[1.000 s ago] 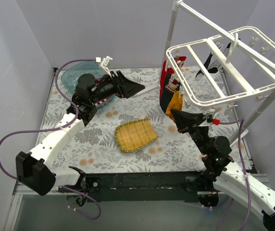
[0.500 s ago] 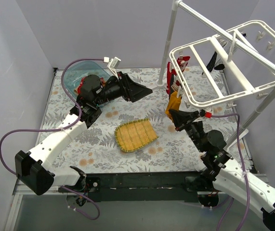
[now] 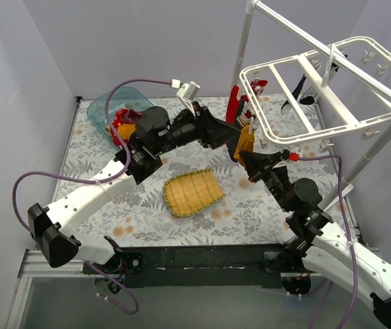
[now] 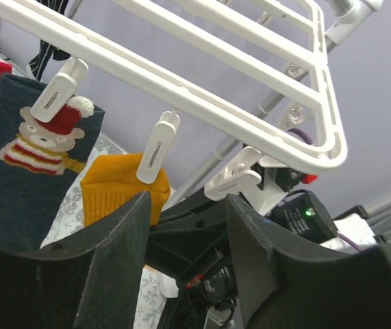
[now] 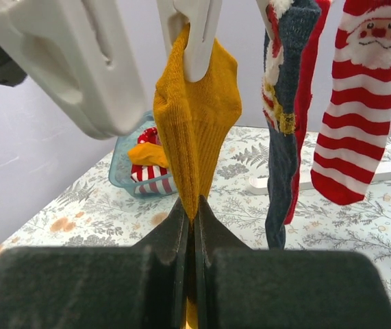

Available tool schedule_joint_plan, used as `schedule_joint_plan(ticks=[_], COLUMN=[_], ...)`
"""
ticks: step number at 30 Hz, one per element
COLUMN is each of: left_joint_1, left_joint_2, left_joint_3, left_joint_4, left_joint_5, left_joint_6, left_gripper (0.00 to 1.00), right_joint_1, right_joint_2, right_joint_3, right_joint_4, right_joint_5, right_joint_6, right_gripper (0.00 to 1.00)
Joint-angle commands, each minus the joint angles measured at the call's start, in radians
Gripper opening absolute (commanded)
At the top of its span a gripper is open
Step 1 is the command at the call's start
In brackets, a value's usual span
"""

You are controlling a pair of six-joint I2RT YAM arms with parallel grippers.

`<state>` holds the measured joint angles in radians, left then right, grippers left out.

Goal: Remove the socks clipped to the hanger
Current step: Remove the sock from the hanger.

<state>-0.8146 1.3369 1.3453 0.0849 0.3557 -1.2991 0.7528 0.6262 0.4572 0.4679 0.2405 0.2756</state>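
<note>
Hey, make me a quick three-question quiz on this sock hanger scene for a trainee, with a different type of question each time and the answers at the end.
1. True or false: the right gripper is pinched shut on the lower end of the mustard sock.
2. Multiple choice: in the left wrist view, which sock hangs clipped next to the mustard one? A) the dark blue bear sock B) a green dotted sock C) a pink sock
3. Fill in the blank: the loose socks that are off the hanger lie in a clear blue ____.

Key: 1 true; 2 A; 3 bin
</note>
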Motion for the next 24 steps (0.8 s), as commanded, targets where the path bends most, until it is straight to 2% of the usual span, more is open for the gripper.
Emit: schedule_joint_plan(ticks=[1,5,11,18,24], left_joint_1=[-0.093,-0.17,-0.277,-0.359,-0.393], left_joint_2=[0.025,0.051,0.094,0.127,0.127], left_joint_3=[0.08,0.129,0.187,0.229,0.247], left_joint_4=[-0.08,-0.126,-0.162,-0.175,-0.177], left_joint_5=[-0.22,-0.398,-0.634,-0.842,-0.9], left_joint_6=[0.109,0.159,0.241,0.323,0.353], left_gripper=[0.45,0.38,0.36,0.36,0.36], right_joint_1=[0.0,0.0,0.0,0.0,0.0], right_joint_2=[0.015,0.036,0.061,0.072,0.073], right_joint_3=[0.073,0.093,0.1,0.106,0.115], right_joint_4=[0.0,0.002,0.034,0.052,0.048], right_joint_5=[-0.047,-0.105,-0.151,-0.182,-0.162], right_joint_6=[-0.021,-0.015,0.014,0.045,0.053], right_gripper=[0.01,0.01,0.01,0.01,0.01])
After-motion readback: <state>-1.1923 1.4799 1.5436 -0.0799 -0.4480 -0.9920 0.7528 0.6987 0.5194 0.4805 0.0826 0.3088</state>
